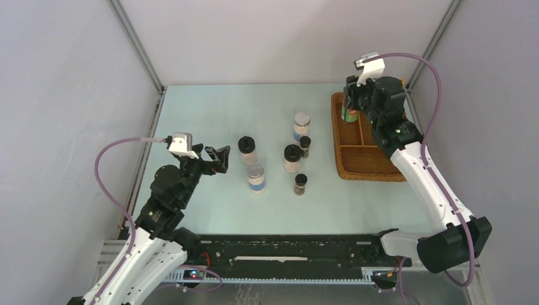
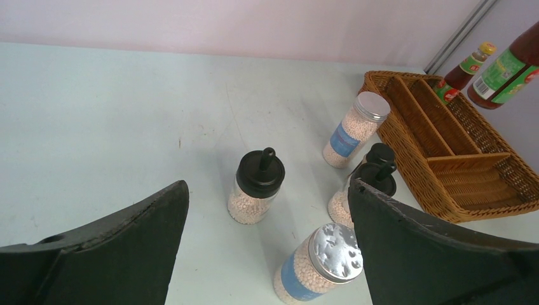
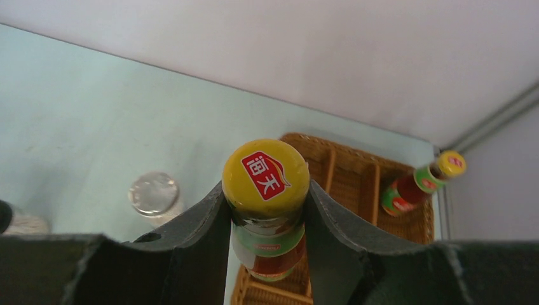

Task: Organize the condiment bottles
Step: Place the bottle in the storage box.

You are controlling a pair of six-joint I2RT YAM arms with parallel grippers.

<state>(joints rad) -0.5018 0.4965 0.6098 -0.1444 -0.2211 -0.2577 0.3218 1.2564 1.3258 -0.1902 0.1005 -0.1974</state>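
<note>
The right gripper is clasping an upright, yellow-capped red sauce bottle over the brown wicker tray, at its far end. The left gripper is gaping, empty.

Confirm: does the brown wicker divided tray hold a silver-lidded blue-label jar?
No, both silver-lidded blue-label jars stand on the pale table, outside the brown wicker tray.

Brown woven wicker tray: rough. Pale-green tabletop: smooth, matt. Clear blue-label jar: shiny silver metal lid. Clear white-filled jar: glossy black plastic lid. Red sauce bottle: glossy yellow plastic cap.
</note>
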